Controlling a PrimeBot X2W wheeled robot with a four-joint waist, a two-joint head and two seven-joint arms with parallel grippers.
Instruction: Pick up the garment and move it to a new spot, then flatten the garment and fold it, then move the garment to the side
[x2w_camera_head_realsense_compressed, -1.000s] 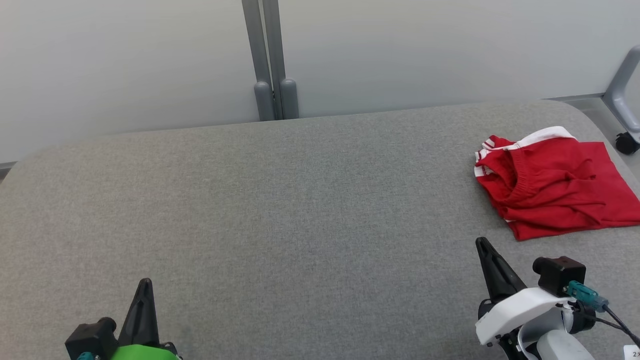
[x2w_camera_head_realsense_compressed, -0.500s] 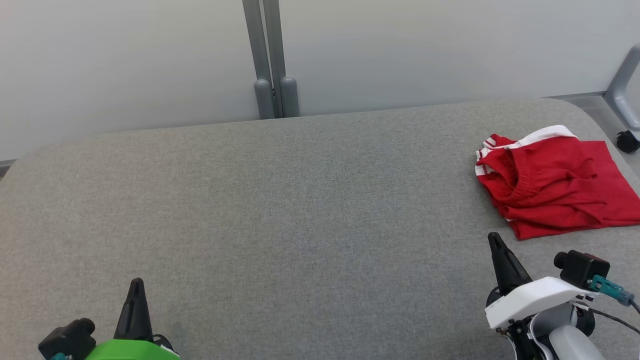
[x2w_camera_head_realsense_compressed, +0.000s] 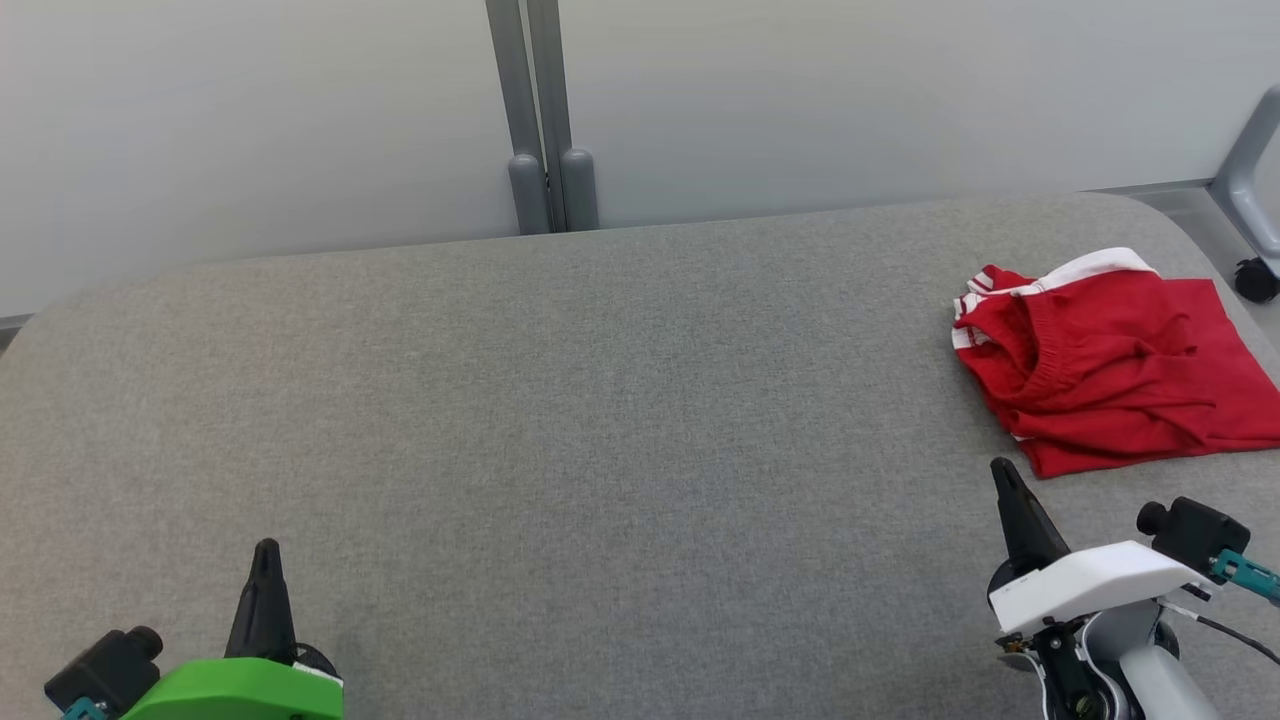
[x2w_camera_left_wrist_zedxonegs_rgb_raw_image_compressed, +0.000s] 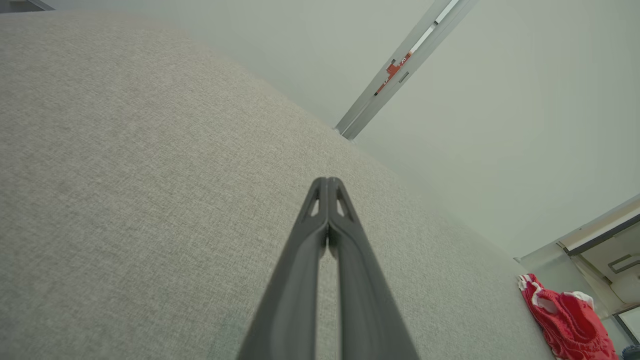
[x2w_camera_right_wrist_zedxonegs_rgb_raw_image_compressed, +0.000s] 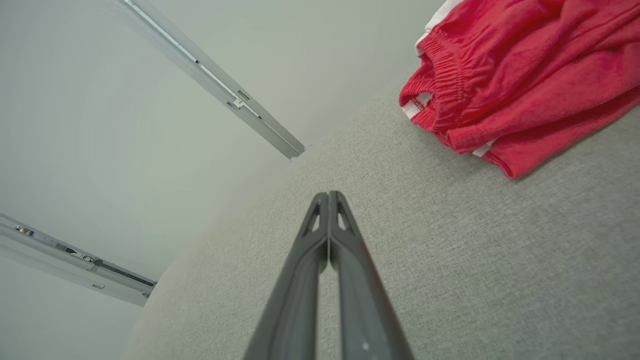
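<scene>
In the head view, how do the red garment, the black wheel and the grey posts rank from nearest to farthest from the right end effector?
From the right end effector:
1. Red garment, just ahead, on the right.
2. Black wheel, beyond the garment, far right.
3. Grey posts, at the back, near the middle.

A broad surface (x2w_camera_head_realsense_compressed: 600, 400) covered in grey woven fabric occupied the foreground, its far corners rounded. Behind it stood a pale, plain wall (x2w_camera_head_realsense_compressed: 250, 120) in two panels, joined by a pair of grey upright posts (x2w_camera_head_realsense_compressed: 540, 110) with rounded feet. At far right, beyond the surface's edge, a grey chair leg (x2w_camera_head_realsense_compressed: 1245, 170) ended in a black caster (x2w_camera_head_realsense_compressed: 1255, 280) on grey floor (x2w_camera_head_realsense_compressed: 1185, 215). Lighting was even and soft, with no hard shadows.
</scene>
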